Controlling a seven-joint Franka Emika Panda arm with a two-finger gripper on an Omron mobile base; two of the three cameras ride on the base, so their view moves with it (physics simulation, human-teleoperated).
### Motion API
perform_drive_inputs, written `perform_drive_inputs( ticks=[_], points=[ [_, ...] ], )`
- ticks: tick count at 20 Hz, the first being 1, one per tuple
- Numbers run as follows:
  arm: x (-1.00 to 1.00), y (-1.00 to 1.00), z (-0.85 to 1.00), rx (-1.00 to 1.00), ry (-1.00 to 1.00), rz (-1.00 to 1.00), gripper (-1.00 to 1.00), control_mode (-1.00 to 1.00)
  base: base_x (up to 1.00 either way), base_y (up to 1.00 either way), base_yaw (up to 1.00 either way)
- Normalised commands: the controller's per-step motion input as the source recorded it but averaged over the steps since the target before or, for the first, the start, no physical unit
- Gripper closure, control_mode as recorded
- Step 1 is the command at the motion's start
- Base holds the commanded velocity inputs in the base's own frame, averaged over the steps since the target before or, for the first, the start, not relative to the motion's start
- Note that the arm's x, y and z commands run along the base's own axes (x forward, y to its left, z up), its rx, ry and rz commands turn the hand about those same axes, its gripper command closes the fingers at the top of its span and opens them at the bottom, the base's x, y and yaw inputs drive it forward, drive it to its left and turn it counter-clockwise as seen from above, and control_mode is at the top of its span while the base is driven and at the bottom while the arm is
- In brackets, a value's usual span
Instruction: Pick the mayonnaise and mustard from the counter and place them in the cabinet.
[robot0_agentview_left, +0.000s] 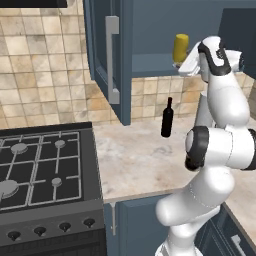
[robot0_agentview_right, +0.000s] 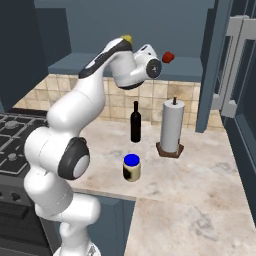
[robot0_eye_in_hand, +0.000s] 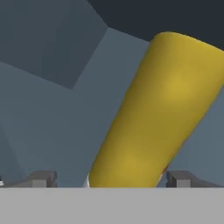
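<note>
Nearest the base, the small squat mayonnaise jar with a blue lid and dark label (robot0_agentview_right: 131, 167) stands untouched near the front edge of the beige marbled stone counter (robot0_agentview_right: 200, 165), so that half of the job appears to be left. Behind it, a tall dark wine bottle (robot0_agentview_right: 135, 122) and a white paper-towel roll on a dark stand (robot0_agentview_right: 171, 127) stand side by side, apart from each other.

Farther back and higher, the yellow squeeze mustard bottle (robot0_agentview_left: 180, 48) stands on the blue shelf inside the open dark blue wall cabinet (robot0_agentview_left: 120, 60), so the first half looks nearly done. The two-finger gripper (robot0_eye_in_hand: 110, 179) is at the bottle: its jaws stand wide, one tip on each side of the yellow body with a gap showing (released rather than gripped, I judge).

The right base view alone gives the jar, the roll and a small red ball (robot0_agentview_right: 168, 57) on the shelf; there the arm hides nearly all the mustard. The left base view shows the bottle upright and a black gas stove (robot0_agentview_left: 45, 175).
</note>
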Motion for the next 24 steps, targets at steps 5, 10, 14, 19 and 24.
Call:
perform_drive_inputs(
  ticks=[5,10,14,19,24],
  points=[
    [0.04,-0.17,-0.01,0.01,-0.08,0.00,-1.00,-1.00,0.00,0.00,0.00],
    [0.00,-0.09,0.00,0.01,-0.09,0.00,-1.00,-1.00,0.00,0.00,0.00],
    [-0.15,-0.01,0.00,0.00,-0.11,0.00,-1.00,-1.00,0.00,0.00,0.00],
    [-0.82,-0.07,0.00,0.00,-0.15,0.00,-1.00,-1.00,0.00,0.00,0.00],
    [-0.85,-0.01,-0.09,0.00,-0.05,-0.01,-1.00,-1.00,0.00,0.00,0.00]
  ],
)
